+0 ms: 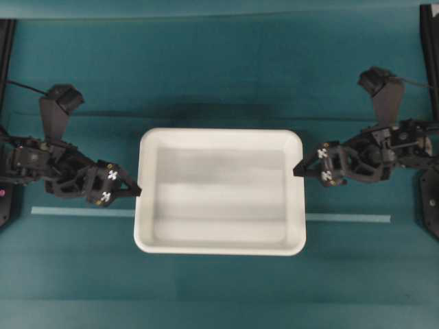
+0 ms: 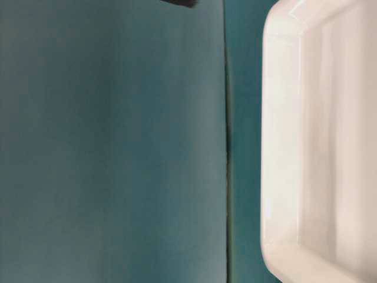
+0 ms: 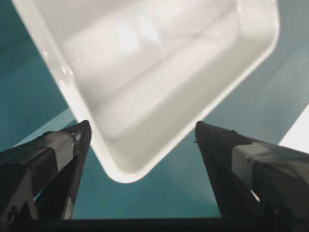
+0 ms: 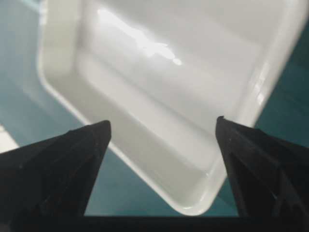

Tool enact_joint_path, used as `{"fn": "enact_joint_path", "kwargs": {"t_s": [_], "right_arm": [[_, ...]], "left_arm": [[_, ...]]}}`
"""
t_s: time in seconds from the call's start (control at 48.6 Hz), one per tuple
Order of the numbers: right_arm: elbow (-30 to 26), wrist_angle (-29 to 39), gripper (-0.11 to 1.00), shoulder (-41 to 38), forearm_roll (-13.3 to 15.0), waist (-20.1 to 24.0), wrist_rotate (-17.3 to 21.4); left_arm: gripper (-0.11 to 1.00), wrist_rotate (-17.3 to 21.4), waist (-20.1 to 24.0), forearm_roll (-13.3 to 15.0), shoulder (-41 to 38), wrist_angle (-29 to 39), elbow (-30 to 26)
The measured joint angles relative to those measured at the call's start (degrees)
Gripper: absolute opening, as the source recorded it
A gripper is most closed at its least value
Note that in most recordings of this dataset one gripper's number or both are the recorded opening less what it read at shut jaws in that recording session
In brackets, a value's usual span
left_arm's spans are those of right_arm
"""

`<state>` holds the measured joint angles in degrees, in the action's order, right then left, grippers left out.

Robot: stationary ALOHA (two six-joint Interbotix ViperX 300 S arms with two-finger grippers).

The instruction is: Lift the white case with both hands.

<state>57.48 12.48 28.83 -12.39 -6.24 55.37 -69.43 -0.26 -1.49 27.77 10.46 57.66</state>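
The white case (image 1: 219,191) sits flat in the middle of the teal counter (image 1: 219,75), its long sides running left to right, glossy inside facing up. A pale strip of tape (image 1: 82,212) runs along the counter and passes under the case, showing on both sides of it.

The left end effector (image 1: 132,190) is at the left short side of the case, its pointed fingers spread wide apart and holding nothing. From above, the tips look to be right at the rim, toward the lower half of that side; I cannot tell whether they touch it. In the left wrist view a rounded corner of the case (image 3: 145,87) lies between the two dark fingers (image 3: 53,159), with teal counter showing around it.

The right end effector (image 1: 304,166) stands at the opposite short side, also with fingers spread wide and holding nothing, its tips just at the rim near the middle of that side. Its wrist view shows another rounded corner of the case (image 4: 164,96) framed between the fingers (image 4: 256,159).

The table-level view shows part of the rim and inside of the case (image 2: 283,147), bare counter (image 2: 112,147), and a dark bit of the robot at the top edge.
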Motion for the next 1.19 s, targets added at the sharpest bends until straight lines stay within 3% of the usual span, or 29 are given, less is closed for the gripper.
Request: {"fn": "enact_joint_path", "kwargs": {"t_s": [0.144,0.453,0.679,1.029,1.194], "right_arm": [[0.4,-1.2,0.92,3.0,0.0,-0.1,-4.6],[0.4,-2.7,0.92,7.2,0.7,-1.1,-10.5],[0.2,-3.6,0.91,8.6,2.2,-1.8,-16.4],[-2.3,-10.1,0.91,10.4,9.0,-1.9,-28.3],[-2.5,-13.3,0.91,11.7,9.7,-1.9,-31.4]], "left_arm": [[0.92,2.4,0.0,0.2,2.0,0.2,0.4],[0.92,7.6,0.0,0.0,5.8,0.2,0.4],[0.92,16.9,0.0,0.0,9.7,0.1,0.4],[0.92,30.6,1.0,0.0,18.5,0.1,0.0],[0.92,35.5,1.5,0.0,22.8,0.1,0.0]]}}
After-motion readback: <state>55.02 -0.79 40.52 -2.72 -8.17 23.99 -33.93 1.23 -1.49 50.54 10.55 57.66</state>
